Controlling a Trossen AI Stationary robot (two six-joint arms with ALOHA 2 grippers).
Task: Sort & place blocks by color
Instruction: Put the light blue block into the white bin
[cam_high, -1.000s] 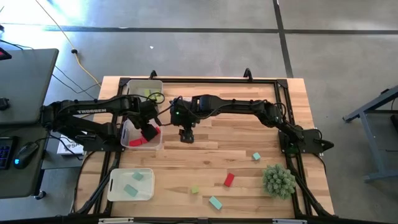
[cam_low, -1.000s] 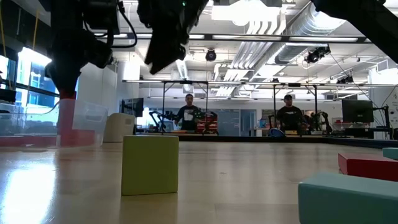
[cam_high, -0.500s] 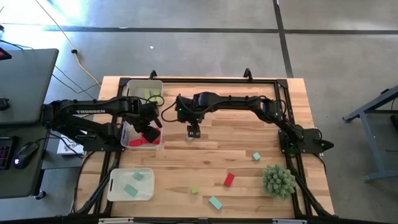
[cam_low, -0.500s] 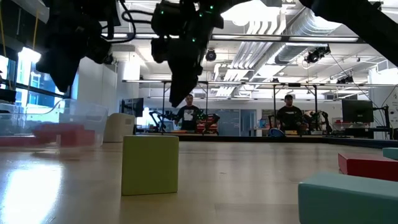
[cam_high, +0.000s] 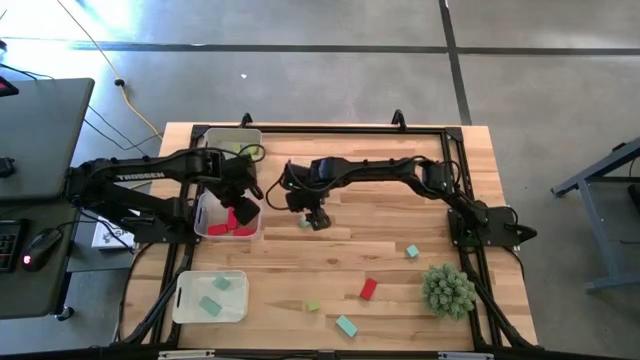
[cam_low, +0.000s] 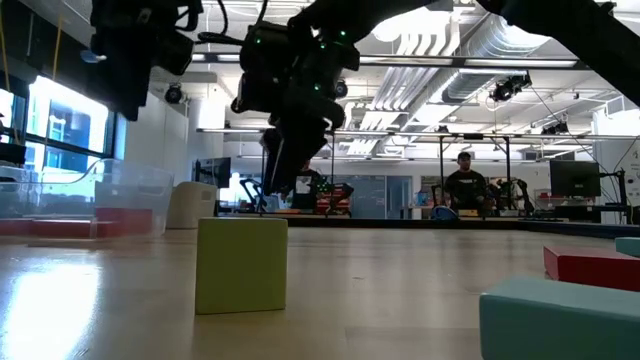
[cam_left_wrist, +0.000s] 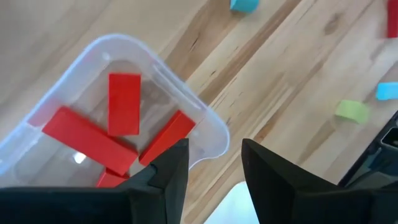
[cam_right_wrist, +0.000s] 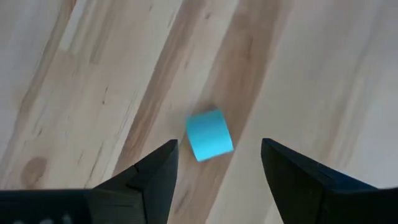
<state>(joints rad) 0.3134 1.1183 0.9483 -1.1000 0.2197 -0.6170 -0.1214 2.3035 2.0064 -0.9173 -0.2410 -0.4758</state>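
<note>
The left pincer (cam_high: 243, 192) is seen left of centre in the high view, over the clear bin (cam_high: 205, 232) that holds the red blocks (cam_high: 232, 220). In the left wrist view its two dark fingers (cam_left_wrist: 171, 171) stand apart with nothing between them, and the bin's rim (cam_left_wrist: 211, 134) lies just beyond them; inside, several red bars (cam_left_wrist: 124, 102) lie flat, some overlapping.

The right pincer (cam_high: 315, 220) is reached toward the middle of the high view, low over the bench (cam_high: 400, 190). In the right wrist view its fingers (cam_right_wrist: 155, 177) are spread wide and empty, and a small teal cube (cam_right_wrist: 209, 135) lies on the wood in line with the gap between them. In the high view a pale speck at the pincer's left is the only trace of it.

At the upper left of the high view a second bin (cam_high: 232, 140) holds yellow-green blocks. At the lower left a third bin (cam_high: 185, 300) holds teal blocks (cam_high: 210, 305).

Loose on the bench in the lower right part of the high view are a teal block (cam_high: 412, 251), a red block (cam_high: 368, 289), a yellow-green cube (cam_high: 313, 305) and a teal bar (cam_high: 346, 326). A spiky green plant ball (cam_high: 447, 289) sits at the lower right.

In the low view the yellow-green cube (cam_low: 241, 265) stands in the foreground, left of centre.
</note>
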